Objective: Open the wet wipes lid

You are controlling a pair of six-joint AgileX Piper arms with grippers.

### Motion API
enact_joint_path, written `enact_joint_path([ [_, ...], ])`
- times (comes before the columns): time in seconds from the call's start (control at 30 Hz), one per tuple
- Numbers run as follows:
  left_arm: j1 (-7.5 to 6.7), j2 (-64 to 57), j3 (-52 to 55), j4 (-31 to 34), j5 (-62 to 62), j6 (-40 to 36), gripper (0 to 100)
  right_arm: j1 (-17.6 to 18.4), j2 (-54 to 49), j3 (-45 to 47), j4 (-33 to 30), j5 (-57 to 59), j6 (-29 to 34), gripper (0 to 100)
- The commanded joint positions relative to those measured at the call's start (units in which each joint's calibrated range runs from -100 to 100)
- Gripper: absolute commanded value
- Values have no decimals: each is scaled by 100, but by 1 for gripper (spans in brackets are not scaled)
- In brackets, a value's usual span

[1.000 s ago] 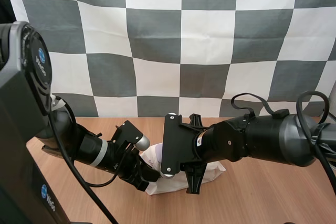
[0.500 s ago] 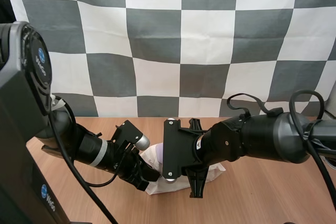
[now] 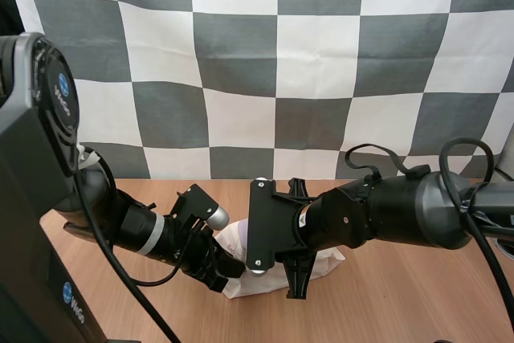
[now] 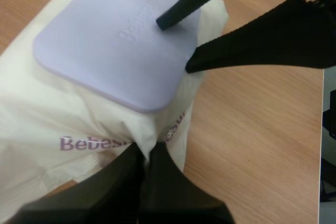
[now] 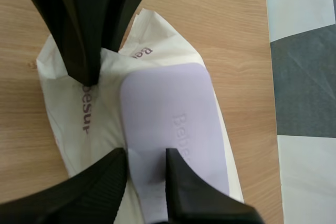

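- The pack of wet wipes (image 3: pixel 331 261) lies flat on the table (image 3: pixel 401 295) at the lower centre of the high view, mostly hidden under the two arms that meet above it.
- Its lilac lid (image 4: pixel 105 45) faces up and sits flush on the pack, not yet lifted.
- The right gripper (image 5: pixel 146 156) is spread across one edge of the lid. One finger rests on the lid's top and the other on the cream film just beside it, likely so that a tip can catch under the rim and flip it.
- The left gripper (image 4: pixel 148 153) is pressed together on a crumpled fold at the pack's end, away from the lid. This probably anchors the soft pack so it will not lift or slide when the lid is pulled.
- The two arms come in from the lower left and the right of the high view, so each has its own end of the pack.
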Motion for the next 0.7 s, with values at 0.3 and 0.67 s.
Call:
enact_joint_path([
  [0.3,-4,-2,2,4,-8,95,0,2,7,6,-199,-40,251,29],
  [0.67,-4,-2,2,38,-8,95,0,-48,7,6,-198,-133,286,0],
])
